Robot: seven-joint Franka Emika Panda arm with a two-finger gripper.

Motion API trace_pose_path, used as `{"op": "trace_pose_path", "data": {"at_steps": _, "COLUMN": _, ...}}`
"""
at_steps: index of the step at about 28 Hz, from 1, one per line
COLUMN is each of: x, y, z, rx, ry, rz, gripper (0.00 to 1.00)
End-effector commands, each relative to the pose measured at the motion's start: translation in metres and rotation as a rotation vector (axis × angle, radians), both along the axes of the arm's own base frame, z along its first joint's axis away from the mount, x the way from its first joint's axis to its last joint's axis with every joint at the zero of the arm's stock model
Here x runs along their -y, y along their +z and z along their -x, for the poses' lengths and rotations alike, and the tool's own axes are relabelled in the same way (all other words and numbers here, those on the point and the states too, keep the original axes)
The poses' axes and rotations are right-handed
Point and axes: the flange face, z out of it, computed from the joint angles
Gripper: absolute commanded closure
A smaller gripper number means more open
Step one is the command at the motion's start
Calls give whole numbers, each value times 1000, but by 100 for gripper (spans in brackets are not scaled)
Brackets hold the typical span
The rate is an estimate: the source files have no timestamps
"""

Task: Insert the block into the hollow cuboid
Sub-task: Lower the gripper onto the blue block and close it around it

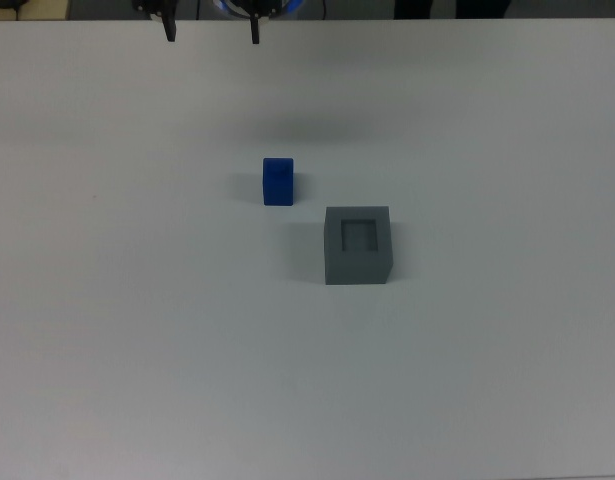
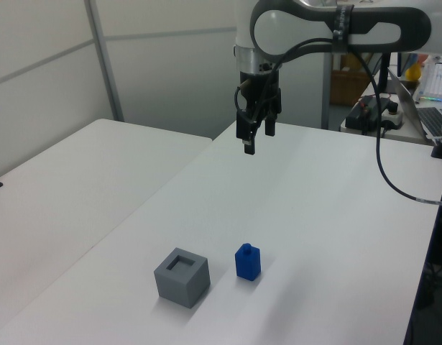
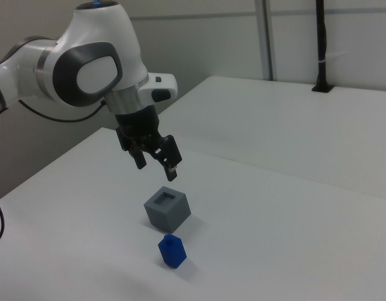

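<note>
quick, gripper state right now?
gripper: open, holding nothing, up in the air above the table, away from the block.

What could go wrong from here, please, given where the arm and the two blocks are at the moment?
1. The block stands upright close beside the hollow cuboid; the open fingers coming down around it might bump the cuboid and shift it.
2. The recess looks only a little wider than the block, so a tilted or off-centre grasp could leave the block jammed on the rim.
3. The block has a small knob on top; gripping there rather than on the body may let it slip.
</note>
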Motion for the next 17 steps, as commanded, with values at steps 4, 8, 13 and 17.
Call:
{"op": "trace_pose_path", "data": {"at_steps": 4, "x": -4, "y": -19, "z": -1, "rx": -8, "ry": 7, "rz": 5, "gripper": 0}}
{"op": "trace_pose_path", "data": {"at_steps": 8, "x": -10, "y": -51, "z": -7, "rx": 32, "ry": 21, "rz": 12, "gripper": 0}}
{"op": "trace_pose_path", "data": {"at_steps": 13, "x": -22, "y": -95, "z": -6, "rx": 17, "ry": 32, "rz": 11, "gripper": 0}}
{"op": "trace_pose_path", "data": {"at_steps": 17, "x": -25, "y": -126, "z": -5, "rx": -6, "ry": 32, "rz": 10, "gripper": 0}}
